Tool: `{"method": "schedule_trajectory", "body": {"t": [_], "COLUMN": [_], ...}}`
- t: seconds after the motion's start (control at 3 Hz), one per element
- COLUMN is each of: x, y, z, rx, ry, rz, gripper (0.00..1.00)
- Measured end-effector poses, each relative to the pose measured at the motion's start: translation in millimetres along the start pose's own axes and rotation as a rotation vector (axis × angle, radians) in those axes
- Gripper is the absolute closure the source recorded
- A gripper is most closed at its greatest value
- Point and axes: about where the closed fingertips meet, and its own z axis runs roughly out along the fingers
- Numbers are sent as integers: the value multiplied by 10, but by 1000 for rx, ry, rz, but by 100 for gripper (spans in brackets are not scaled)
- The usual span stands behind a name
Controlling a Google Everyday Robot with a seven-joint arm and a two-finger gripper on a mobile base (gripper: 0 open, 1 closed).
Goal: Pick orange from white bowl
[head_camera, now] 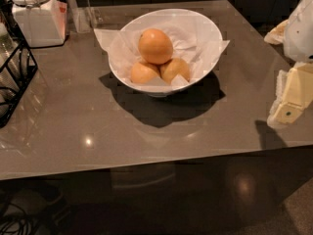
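— Gripper (288, 102): where was it recorded relative to the white bowl (168, 11)?

— It was recorded well to the right of the white bowl and apart from it, at the right edge of the view. Only a cream-coloured part of it was seen. It was open.

— Where was the orange (155, 46) located?

— It was located inside the white bowl, topmost in the pile. It was rested on two smaller, paler oranges (144, 73), which were set side by side against the bowl's near wall. It was well apart from the gripper.

— How was the bowl lined?

— It was lined with crinkled white paper (198, 35), whose corners were projected over the rim to the left and to the right.

— What else was shown around the bowl?

— The bowl was stood on a grey table (98, 126), and a dark shadow was cast on the near side of it. A white lidded jar (36, 16) was placed far to the left of the bowl and behind it. A black wire rack (14, 77) was seen to the bowl's left, at the edge of the view. A white part of the arm (299, 28) was seen to the right of the bowl, above the gripper.
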Motion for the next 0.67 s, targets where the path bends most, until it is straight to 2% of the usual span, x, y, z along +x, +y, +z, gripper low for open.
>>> {"method": "schedule_trajectory", "body": {"t": [0.33, 0.67], "x": [-1, -153], "y": [-1, -116], "z": [0, -4], "rx": [0, 1], "ry": [0, -40], "rz": [0, -30], "gripper": [0, 0]}}
